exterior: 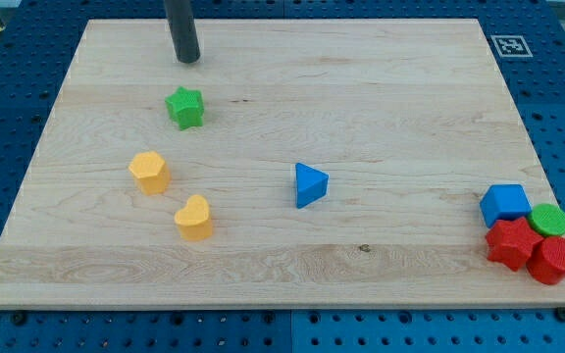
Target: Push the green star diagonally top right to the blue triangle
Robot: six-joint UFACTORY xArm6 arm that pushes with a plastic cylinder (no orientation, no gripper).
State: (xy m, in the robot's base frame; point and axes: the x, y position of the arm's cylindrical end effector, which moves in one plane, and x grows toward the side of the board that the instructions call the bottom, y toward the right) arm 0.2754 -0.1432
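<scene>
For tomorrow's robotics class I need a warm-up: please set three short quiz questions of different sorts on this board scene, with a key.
1. True or false: my tip touches the green star.
2. Which block lies nearest the blue triangle? A) blue cube B) yellow heart C) green cylinder
3. Fill in: the two red blocks sit in a cluster at the view's bottom ____.

Key: 1. False; the tip stands apart, towards the view's top from the star. 2. B. 3. right.
</scene>
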